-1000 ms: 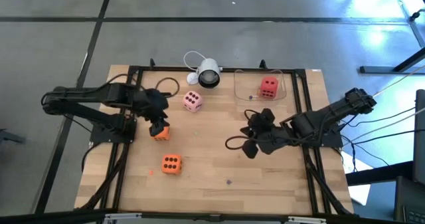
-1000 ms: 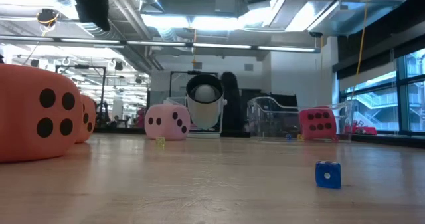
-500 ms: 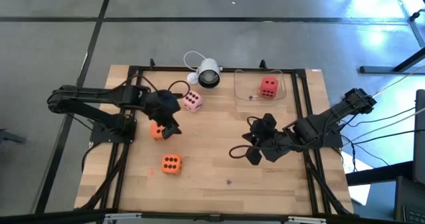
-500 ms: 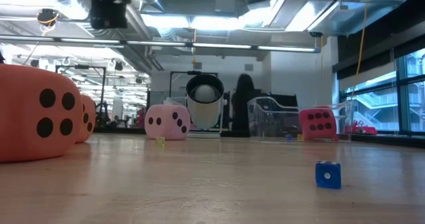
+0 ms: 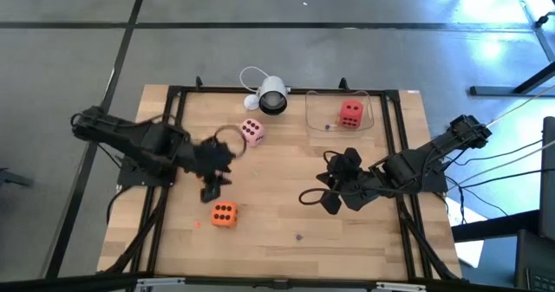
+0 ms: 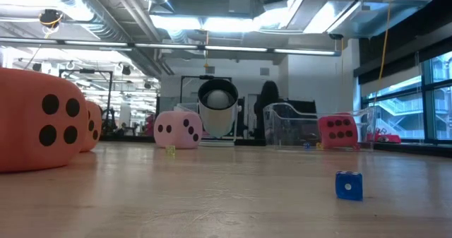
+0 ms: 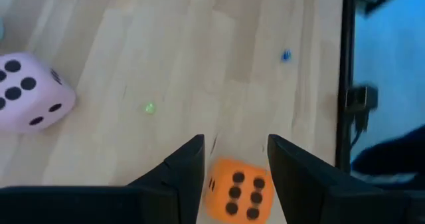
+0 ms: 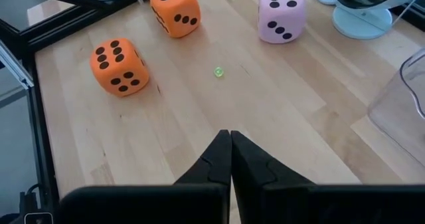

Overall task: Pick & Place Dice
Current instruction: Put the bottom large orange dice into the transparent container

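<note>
Two orange dice lie on the table. One [image 5: 224, 213] [image 8: 119, 66] shows six dots on top. The other [image 8: 174, 10] [image 6: 92, 125] is hidden under my left arm in the high view. The pink die [image 5: 251, 133] [image 7: 30, 98] sits farther back. The red die [image 5: 350, 112] [image 6: 337, 132] rests inside a clear container. My left gripper [image 5: 212, 186] [image 7: 236, 144] is open and raised off the table, and an orange die [image 7: 239, 191] shows below, between its fingers. My right gripper [image 5: 329, 192] [image 8: 230, 151] is shut and hovers right of the table's middle, holding nothing.
A white round camera [image 5: 271, 95] [image 6: 217, 107] stands at the far edge beside the clear container [image 5: 314, 119]. A tiny blue cube [image 6: 348, 185] and a tiny green one [image 8: 218, 72] lie on the wood. Black frame rails [image 5: 173, 136] run along the table's sides. A dark figure [image 6: 267, 100] stands in the room behind.
My left gripper has swung from above the farther orange die toward the table's near edge, and it is blurred in the high view. It has also gone out of the top of the low view. All the dice have stayed in place.
</note>
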You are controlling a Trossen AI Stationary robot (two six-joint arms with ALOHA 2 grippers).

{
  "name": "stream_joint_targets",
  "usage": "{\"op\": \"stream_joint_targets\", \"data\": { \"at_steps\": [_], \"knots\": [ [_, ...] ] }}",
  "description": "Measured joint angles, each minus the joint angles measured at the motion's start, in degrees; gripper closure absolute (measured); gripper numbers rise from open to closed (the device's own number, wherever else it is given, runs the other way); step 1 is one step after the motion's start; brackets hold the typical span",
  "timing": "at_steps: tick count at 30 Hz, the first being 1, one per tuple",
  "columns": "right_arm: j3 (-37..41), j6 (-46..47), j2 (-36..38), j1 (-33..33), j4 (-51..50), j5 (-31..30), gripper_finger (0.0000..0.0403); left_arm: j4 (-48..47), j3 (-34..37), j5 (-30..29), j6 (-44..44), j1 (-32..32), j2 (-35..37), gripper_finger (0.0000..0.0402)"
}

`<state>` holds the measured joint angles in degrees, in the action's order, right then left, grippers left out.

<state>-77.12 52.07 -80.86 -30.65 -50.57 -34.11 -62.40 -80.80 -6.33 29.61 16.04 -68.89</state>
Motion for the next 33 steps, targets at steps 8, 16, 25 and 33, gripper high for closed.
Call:
{"op": "stream_joint_targets", "data": {
  "at_steps": [8, 16, 25, 33],
  "knots": [
    [0.00, 0.00, 0.00, 0.00, 0.00, 0.00, 0.0399, -13.09, -6.95, -8.80, 1.67, 15.85, -10.97, 0.0245],
    [0.00, -0.57, 0.00, 0.00, -0.01, 0.00, 0.0398, -12.58, -6.79, -9.66, 10.72, 24.05, -18.50, 0.0245],
    [0.00, -1.97, 0.00, 0.00, -0.02, -1.47, 0.0398, -12.01, -6.79, -12.38, 12.82, 23.98, -22.31, 0.0221],
    [0.00, -3.26, 0.00, 0.00, -0.36, -1.01, 0.0398, -9.09, -6.79, -5.32, 13.10, 24.09, -24.32, 0.0169]
  ]
}}
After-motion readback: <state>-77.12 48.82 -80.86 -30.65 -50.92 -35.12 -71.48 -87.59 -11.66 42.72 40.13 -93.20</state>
